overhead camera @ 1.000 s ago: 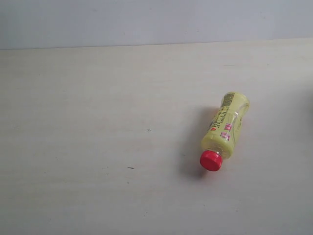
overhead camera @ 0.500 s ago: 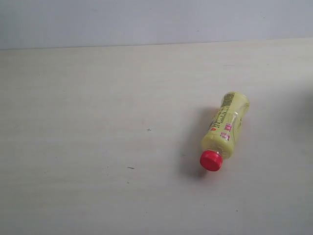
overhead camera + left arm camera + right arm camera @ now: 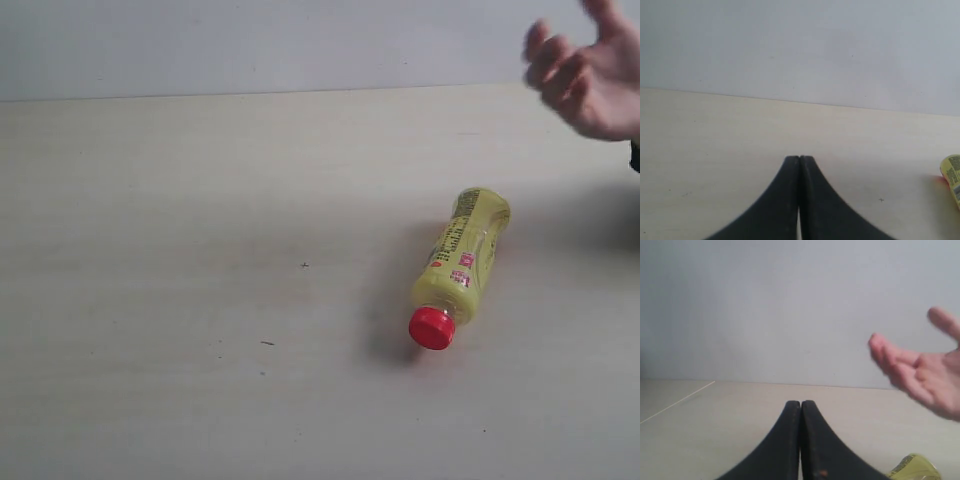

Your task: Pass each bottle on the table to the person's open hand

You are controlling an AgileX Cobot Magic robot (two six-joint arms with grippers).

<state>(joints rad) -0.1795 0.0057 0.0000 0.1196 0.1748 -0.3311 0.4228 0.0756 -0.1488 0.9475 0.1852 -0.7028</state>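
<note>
Now that the person's open hand [image 3: 595, 75] appears far right, absent a second ago, handover can start: yellow bottle [image 3: 462, 262] lies ungripped, left gripper [image 3: 799, 158] and right gripper [image 3: 800, 403] both have jaws together.

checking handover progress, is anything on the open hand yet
Nothing shows on the hand; its palm and fingers are bare. The bottle lies on the table. The hand's wrist side is out of frame.

This looks like a plain robot test bench in a lab. A wide, pale beige, faintly wood-grained table [image 3: 200, 200] ends at a plain light grey wall [image 3: 300, 40] on the far side. The black left gripper [image 3: 799, 160] and black right gripper [image 3: 800, 403] hang over it.
</note>
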